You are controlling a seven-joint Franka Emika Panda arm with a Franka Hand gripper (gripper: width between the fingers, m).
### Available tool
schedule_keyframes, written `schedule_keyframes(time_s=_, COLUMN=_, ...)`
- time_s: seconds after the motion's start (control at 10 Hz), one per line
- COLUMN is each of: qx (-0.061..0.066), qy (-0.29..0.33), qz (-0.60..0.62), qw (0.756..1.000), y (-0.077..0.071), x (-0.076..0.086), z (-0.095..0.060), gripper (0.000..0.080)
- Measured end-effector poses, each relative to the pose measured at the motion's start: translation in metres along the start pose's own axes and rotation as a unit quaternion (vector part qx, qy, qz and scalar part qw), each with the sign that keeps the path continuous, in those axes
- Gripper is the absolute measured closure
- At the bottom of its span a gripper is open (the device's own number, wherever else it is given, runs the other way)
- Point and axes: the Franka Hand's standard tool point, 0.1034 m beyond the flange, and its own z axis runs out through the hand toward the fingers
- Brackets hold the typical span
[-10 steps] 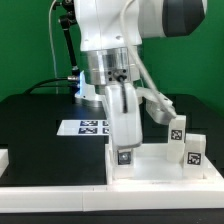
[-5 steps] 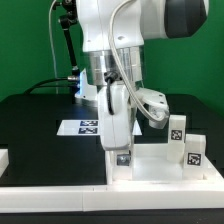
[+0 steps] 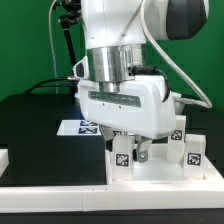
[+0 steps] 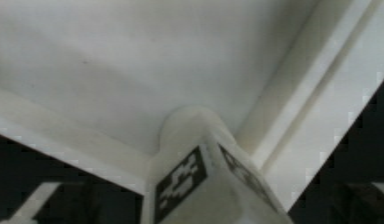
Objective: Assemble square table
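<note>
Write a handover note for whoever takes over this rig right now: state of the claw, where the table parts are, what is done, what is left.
Claw: low over the square tabletop; a tagged leg stands at it; the claw is open and does not grip it.
Parts: two more legs stand at the exterior view's right. The marker board lies behind.
Done: one leg brought to the tabletop.
Left: seat this leg, then the others; no fourth leg is in view.

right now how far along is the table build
Early stage, it seems. The slab lies hollow face up against the white bars at the table's front. Now: the pincer is low over the slab with a tagged leg between its open fingers, standing in the slab's corner; whether it is screwed in cannot be told. Left: at least two legs stand loose on the exterior view's right.
</note>
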Motion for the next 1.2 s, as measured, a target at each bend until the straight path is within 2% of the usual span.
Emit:
schedule_keyframes(time_s=0.1, qx=-0.001, qy=0.008, qz=-0.096, qw=0.995, y=0.0006, x=0.0031, z=-0.0003, gripper=0.0151)
schedule_keyframes(time_s=0.3, qx=-0.005, qy=0.016, qz=-0.27, qw=0.963, y=0.0013, x=0.0085, z=-0.0015, gripper=0.0151)
schedule_keyframes(time_s=0.4, qx=-0.006, qy=0.02, qz=-0.298, qw=0.954, y=-0.0009, x=0.0056, z=-0.0005, gripper=0.0151)
schedule_keyframes(time_s=0.6, qx=-0.005, qy=0.023, qz=-0.283, qw=0.959, y=-0.0007, x=0.0046, z=0.0007, gripper=0.0154)
schedule_keyframes(time_s=0.7, qx=-0.005, qy=0.023, qz=-0.283, qw=0.959, y=-0.0005, x=0.0048, z=0.0007, gripper=0.0306)
schedule_keyframes(time_s=0.8, qx=-0.004, qy=0.023, qz=-0.269, qw=0.963, y=-0.0006, x=0.0047, z=0.0008, gripper=0.0306)
schedule_keyframes(time_s=0.9, qx=-0.003, qy=0.023, qz=-0.236, qw=0.972, y=-0.0007, x=0.0045, z=0.0008, gripper=0.0518)
schedule_keyframes(time_s=1.0, qx=-0.002, qy=0.024, qz=-0.168, qw=0.986, y=-0.0003, x=0.0052, z=0.0007, gripper=0.0513)
schedule_keyframes(time_s=1.2, qx=0.0, qy=0.024, qz=-0.113, qw=0.993, y=0.0, x=0.0057, z=0.0007, gripper=0.0513)
